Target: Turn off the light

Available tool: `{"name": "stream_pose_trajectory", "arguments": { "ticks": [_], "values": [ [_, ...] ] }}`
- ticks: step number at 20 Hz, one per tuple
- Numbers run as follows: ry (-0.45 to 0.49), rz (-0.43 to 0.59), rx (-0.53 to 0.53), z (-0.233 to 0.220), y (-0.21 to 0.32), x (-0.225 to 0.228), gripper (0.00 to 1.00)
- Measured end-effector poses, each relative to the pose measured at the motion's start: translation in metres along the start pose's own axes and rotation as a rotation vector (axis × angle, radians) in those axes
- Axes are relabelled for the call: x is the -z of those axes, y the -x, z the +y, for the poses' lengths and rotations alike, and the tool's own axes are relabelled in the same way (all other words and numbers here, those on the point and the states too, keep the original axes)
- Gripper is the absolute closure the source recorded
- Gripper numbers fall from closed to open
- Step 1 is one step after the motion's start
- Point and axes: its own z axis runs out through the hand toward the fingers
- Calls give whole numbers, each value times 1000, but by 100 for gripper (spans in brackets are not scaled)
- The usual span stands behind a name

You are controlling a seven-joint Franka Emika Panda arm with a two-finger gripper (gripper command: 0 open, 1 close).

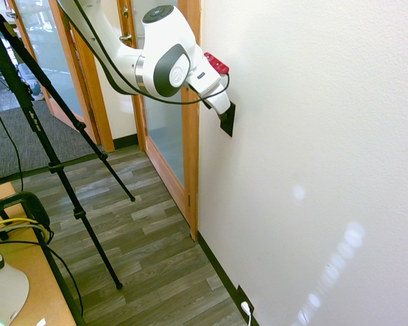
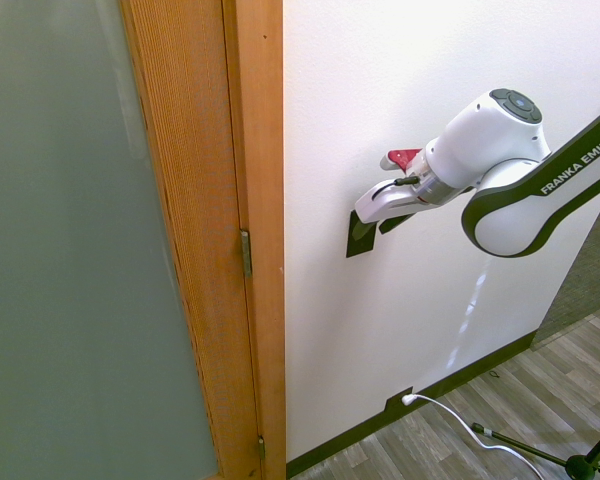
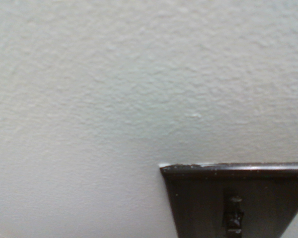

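Switch plate [image 2: 355, 250] lies close before the tool [image 2: 372, 233], whose fingers stand apart.

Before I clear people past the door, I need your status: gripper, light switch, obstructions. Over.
Gripper open, at the wall. Black toggle-switch plate by the fingertips; contact unclear. Nothing seen between them.

White Franka arm [image 2: 520, 205] reaching in from the right edge of the second exterior view, wrist [image 2: 435, 180] bending toward the upper middle, gripper [image 2: 377, 228] tilting down and left, fingers standing apart
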Motion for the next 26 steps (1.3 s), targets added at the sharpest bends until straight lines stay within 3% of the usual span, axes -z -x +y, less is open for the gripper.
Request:
{"name": "stream_pose_trajectory", "arguments": {
  "ticks": [14,26],
  "values": [
    [-1,-6,-35,-6,-9,-2,100],
    [18,-73,-82,0,-15,-37,100]
  ]
}}
